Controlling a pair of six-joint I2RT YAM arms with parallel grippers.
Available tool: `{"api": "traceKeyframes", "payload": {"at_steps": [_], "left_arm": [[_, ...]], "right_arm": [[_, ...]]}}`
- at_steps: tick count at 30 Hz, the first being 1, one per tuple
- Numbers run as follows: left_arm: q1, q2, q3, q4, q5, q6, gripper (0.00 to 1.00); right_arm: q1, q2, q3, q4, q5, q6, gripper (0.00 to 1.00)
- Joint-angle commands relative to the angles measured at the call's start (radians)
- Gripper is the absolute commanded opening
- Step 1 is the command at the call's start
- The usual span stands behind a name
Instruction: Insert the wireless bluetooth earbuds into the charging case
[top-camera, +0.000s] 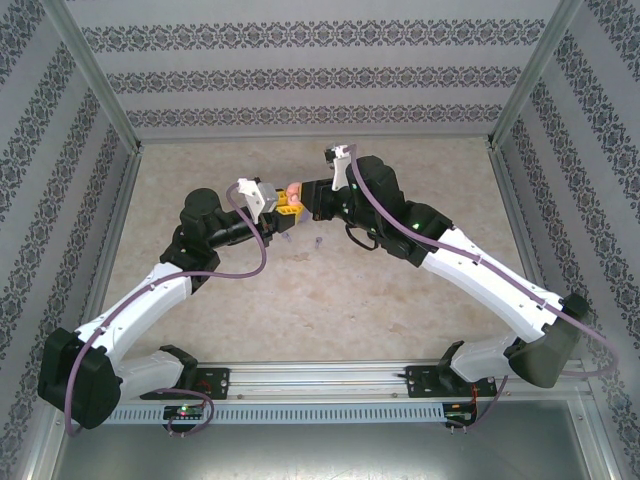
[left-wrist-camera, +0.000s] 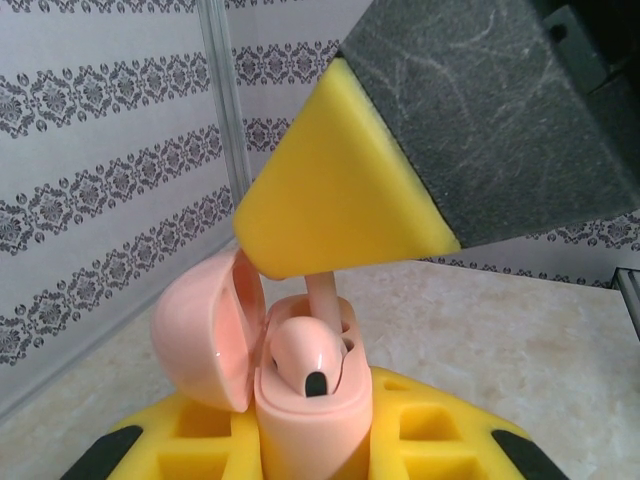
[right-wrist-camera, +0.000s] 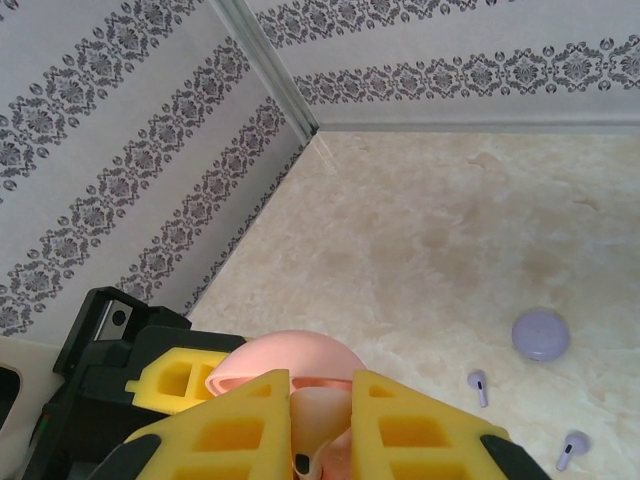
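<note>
The left gripper (left-wrist-camera: 312, 437) is pressed together on a pink charging case (left-wrist-camera: 300, 412), clamping its lower body between yellow, pocketed plastic fingers. The case is smooth, rounded and glossy, and its domed lid is hinged open to the left. At its mouth sits the bulbous head of a pink earbud (left-wrist-camera: 303, 348), a small black oval facing the camera. The thin stem of a second pink earbud shows under a yellow finger of the right gripper (right-wrist-camera: 320, 400). That gripper comes in from the right with its fingers drawn close around the second earbud. Further right, on the mottled beige table (right-wrist-camera: 450, 230), lie a closed round lilac case (right-wrist-camera: 541, 333) and two lilac earbuds (right-wrist-camera: 479, 387), near it but apart.
</note>
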Motion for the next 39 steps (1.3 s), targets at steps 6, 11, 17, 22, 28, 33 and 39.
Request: {"api": "traceKeyframes", "payload": {"at_steps": [6, 11, 17, 22, 28, 33, 39], "left_arm": [[-0.015, -0.011, 0.047, 0.034, 0.000, 0.026, 0.00], [-0.016, -0.011, 0.051, 0.039, -0.014, 0.023, 0.00], [-0.016, -0.010, 0.052, 0.039, -0.014, 0.023, 0.00], [-0.018, -0.004, 0.050, 0.035, -0.014, 0.023, 0.00], [-0.018, 0.011, 0.041, 0.039, -0.011, 0.017, 0.00], [-0.023, 0.028, 0.042, 0.035, 0.011, 0.010, 0.00], [-0.047, 0.046, 0.066, -0.004, 0.040, 0.019, 0.00]], "right_arm": [[0.007, 0.014, 0.001, -0.030, -0.050, -0.047, 0.16], [0.035, 0.030, 0.013, -0.072, -0.021, -0.077, 0.16], [0.034, 0.030, 0.010, -0.090, 0.001, -0.068, 0.22], [0.026, -0.005, 0.041, -0.085, 0.009, -0.039, 0.56], [-0.014, -0.088, 0.103, -0.097, -0.017, -0.009, 0.65], [-0.092, -0.028, 0.215, -0.209, -0.083, 0.015, 0.53], [-0.181, 0.168, 0.407, -0.371, -0.236, 0.028, 0.16]]}}
